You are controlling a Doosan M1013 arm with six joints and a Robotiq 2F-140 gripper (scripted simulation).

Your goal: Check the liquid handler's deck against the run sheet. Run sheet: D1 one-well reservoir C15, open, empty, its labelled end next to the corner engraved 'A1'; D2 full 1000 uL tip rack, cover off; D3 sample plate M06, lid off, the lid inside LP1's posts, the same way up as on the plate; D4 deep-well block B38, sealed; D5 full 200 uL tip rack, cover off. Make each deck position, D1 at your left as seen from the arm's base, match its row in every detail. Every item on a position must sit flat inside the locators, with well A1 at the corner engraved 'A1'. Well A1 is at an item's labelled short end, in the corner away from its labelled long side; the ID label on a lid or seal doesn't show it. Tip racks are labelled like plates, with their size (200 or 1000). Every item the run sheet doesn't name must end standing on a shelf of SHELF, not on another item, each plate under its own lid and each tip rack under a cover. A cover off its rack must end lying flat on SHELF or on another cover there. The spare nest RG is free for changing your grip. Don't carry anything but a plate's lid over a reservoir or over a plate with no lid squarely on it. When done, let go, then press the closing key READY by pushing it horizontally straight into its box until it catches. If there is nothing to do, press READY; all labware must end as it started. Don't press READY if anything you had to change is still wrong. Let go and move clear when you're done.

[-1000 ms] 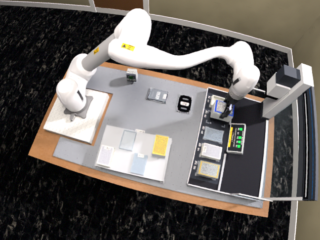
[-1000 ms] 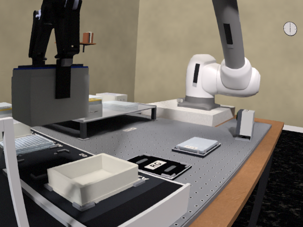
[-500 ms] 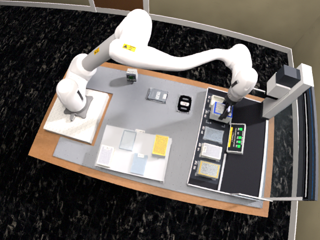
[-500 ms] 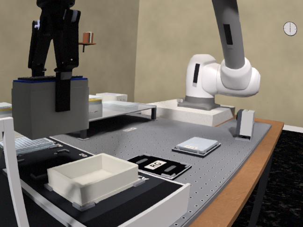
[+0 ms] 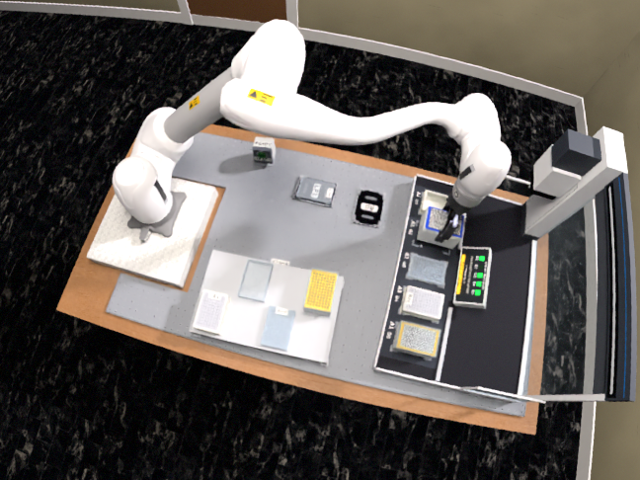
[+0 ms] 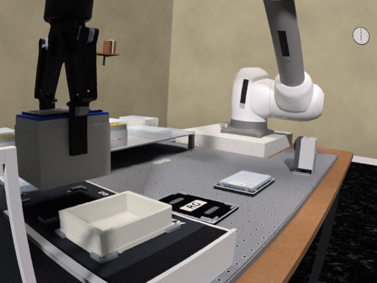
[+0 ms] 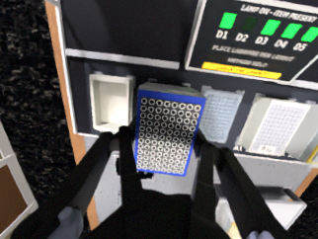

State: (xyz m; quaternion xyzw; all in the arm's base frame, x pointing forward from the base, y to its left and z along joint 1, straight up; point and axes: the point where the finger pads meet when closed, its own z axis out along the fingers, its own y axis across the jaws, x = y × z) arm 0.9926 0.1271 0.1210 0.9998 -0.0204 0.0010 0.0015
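My gripper point(image 6: 62, 119) is shut on a tall grey tip rack with a blue rim point(image 6: 62, 149), gripping its long sides. The rack's cover is off and it is full of tips point(image 7: 168, 130). It hangs upright, low over deck position D2 point(image 6: 60, 198), whose locators still show bare below it. The same rack shows in the overhead view point(image 5: 439, 227). The white open reservoir point(image 6: 115, 218) sits in D1 beside it and looks empty. On the lamp panel point(image 7: 257, 39) the D2 lamp is dark and the others are green.
A clear plate point(image 5: 427, 270) lies in D3, a white block point(image 5: 423, 302) in D4 and a yellow-rimmed rack point(image 5: 417, 338) in D5. A lid point(image 6: 245, 181) lies in LP1. The RG nest point(image 6: 198, 208) is bare. The shelf point(image 5: 269, 304) holds a yellow rack, a plate and covers. The key box point(image 6: 304, 155) stands at the far edge.
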